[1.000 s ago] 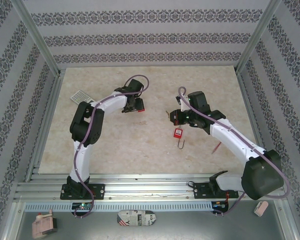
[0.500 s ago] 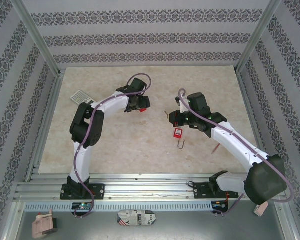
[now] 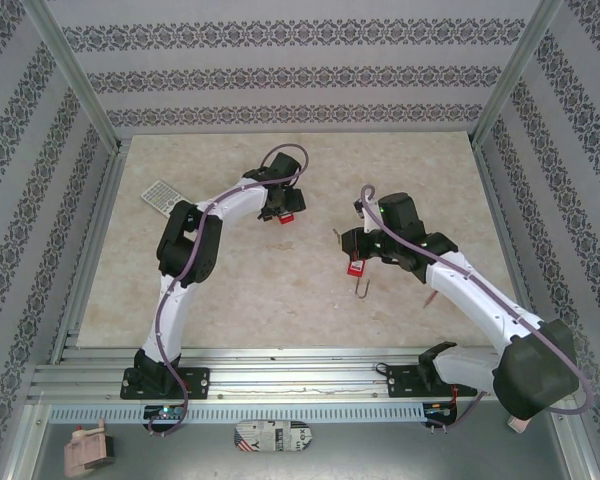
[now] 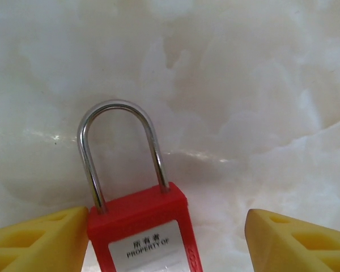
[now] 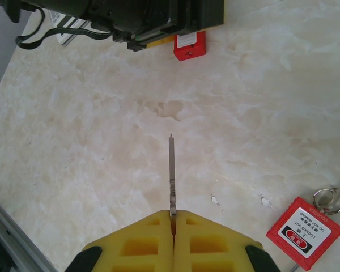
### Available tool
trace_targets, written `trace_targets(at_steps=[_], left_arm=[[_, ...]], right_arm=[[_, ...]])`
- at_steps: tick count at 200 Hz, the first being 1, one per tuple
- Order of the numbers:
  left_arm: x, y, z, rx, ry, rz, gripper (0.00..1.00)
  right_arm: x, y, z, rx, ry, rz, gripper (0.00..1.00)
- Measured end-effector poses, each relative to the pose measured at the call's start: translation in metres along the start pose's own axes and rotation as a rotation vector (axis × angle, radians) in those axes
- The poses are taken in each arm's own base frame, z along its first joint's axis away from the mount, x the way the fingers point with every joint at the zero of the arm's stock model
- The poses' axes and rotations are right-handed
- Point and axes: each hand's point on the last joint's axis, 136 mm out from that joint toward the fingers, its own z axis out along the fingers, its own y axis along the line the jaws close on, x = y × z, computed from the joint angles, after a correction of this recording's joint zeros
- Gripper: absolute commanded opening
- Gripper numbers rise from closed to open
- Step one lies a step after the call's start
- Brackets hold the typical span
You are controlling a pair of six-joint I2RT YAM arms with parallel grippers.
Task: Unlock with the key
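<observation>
1. The right claw point(image 5: 173, 214) is clamped on the key point(image 5: 171, 170). Its yellow fingers point(image 5: 141, 241) meet with no gap, and the thin blade points straight up the right wrist frame.
2. The left claw point(image 4: 167, 218) stands apart. The finger at the lower left of the left wrist frame touches the red padlock point(image 4: 139, 226), while the finger at the lower right is well clear. The padlock is leant on, not gripped, and its steel shackle point(image 4: 119, 141) is seated in the body.
3. In the right wrist view the padlock sits at the top centre on the table point(image 5: 73, 141), well apart from the blade tip and slightly right of its line. The end facing the key probably carries the keyway, but it is too small to tell.
4. The step in hand looks like bringing the key to the lock. The left claw would do well to close on the body first, since a loose padlock will likely slide away under the push.
5. The right arm should then shift the blade a little right in frame, square it to the body and advance slowly. A thin blade entering at an angle may bend or slip.
6. A second red labelled piece point(image 5: 305, 231) with a metal ring lies at the lower right, near the right claw. Whether it is a padlock or a tag cannot be told, and the approach should leave it alone.
</observation>
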Motion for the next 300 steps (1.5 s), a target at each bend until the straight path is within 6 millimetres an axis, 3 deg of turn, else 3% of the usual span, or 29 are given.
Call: trace_targets(at_steps=[60, 169, 219, 264, 300], left_arm=[[0.001, 0.001, 0.000, -0.019, 0.022, 0.001, 0.61], [0.002, 0.010, 0.003, -0.085, 0.062, 0.073, 0.50], [0.002, 0.011, 0.000, -0.096, 0.062, 0.117, 0.20], [0.017, 0.021, -0.010, -0.052, 0.061, 0.099, 0.07], [0.037, 0.030, -0.036, 0.080, 0.064, 0.007, 0.03]], right_arm=[[0.004, -0.010, -0.004, 0.017, -0.009, 0.019, 0.00], [0.003, -0.016, -0.010, 0.026, -0.027, 0.032, 0.00], [0.004, -0.013, -0.010, 0.011, -0.022, 0.032, 0.00], [0.003, -0.009, -0.010, -0.006, -0.025, 0.030, 0.00], [0.007, 0.005, -0.010, -0.032, -0.019, 0.013, 0.00]])
